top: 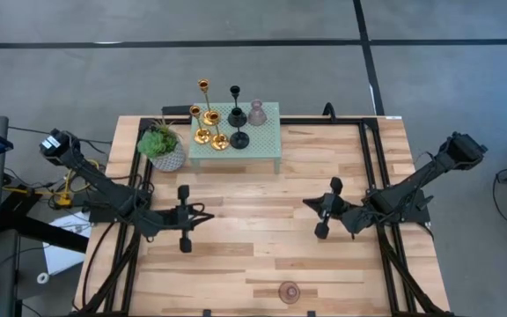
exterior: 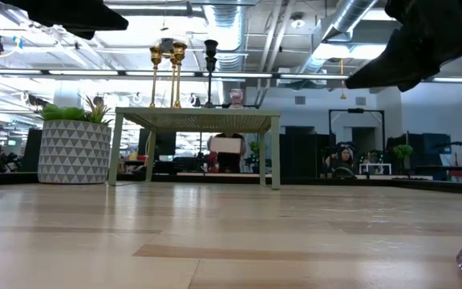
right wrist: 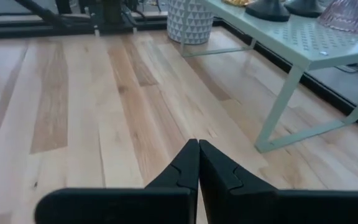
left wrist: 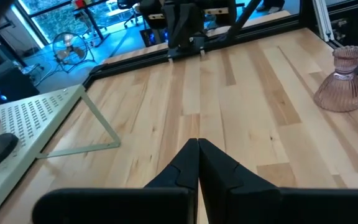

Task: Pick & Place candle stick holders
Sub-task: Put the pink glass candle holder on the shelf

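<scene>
The left claw (top: 205, 214) hangs over the bare middle of the bench (top: 236, 255) with its fingers pressed together on nothing, and the right claw (top: 311, 204) faces it from the other side, likewise closed and empty. Six of the candle stick holders stand on the small pale-green stand (top: 267, 141) at the far edge: three gold ones (top: 208, 119), two black ones (top: 237, 117) and one pink one (top: 257, 113). A potted plant (top: 165, 146) sits just beside the stand. The other pink holder (top: 289, 291) stands alone near the front edge, well apart from both arms. No pick appears to be in hand; both arms seem to be at a waiting pose between moves. A next pick would call for one claw to open, drop over a chosen holder and close around its stem.
</scene>
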You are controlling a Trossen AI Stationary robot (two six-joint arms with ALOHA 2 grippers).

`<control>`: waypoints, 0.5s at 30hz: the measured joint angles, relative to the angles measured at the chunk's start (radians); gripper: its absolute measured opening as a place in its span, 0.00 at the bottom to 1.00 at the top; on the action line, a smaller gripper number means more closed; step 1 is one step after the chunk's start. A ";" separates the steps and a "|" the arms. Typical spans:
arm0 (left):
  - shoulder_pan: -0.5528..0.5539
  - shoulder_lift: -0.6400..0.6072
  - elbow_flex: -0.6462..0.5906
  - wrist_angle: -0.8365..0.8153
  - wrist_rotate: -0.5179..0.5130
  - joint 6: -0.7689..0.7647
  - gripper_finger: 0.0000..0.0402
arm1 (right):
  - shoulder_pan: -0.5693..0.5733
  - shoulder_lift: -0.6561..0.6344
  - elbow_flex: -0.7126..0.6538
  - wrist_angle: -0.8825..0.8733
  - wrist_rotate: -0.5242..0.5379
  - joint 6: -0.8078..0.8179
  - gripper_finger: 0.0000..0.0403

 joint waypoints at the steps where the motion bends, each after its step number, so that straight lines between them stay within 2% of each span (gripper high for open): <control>1: 0.000 0.000 0.000 0.001 0.000 0.000 0.02 | 0.000 0.001 0.000 -0.001 -0.002 0.000 0.00; 10: 0.002 0.000 0.000 0.010 0.000 0.000 0.02 | -0.046 -0.012 0.000 0.012 -0.021 0.001 0.00; 15: 0.002 0.000 0.000 0.011 0.000 0.000 0.02 | 0.032 -0.054 0.000 -0.012 -0.023 -0.004 0.00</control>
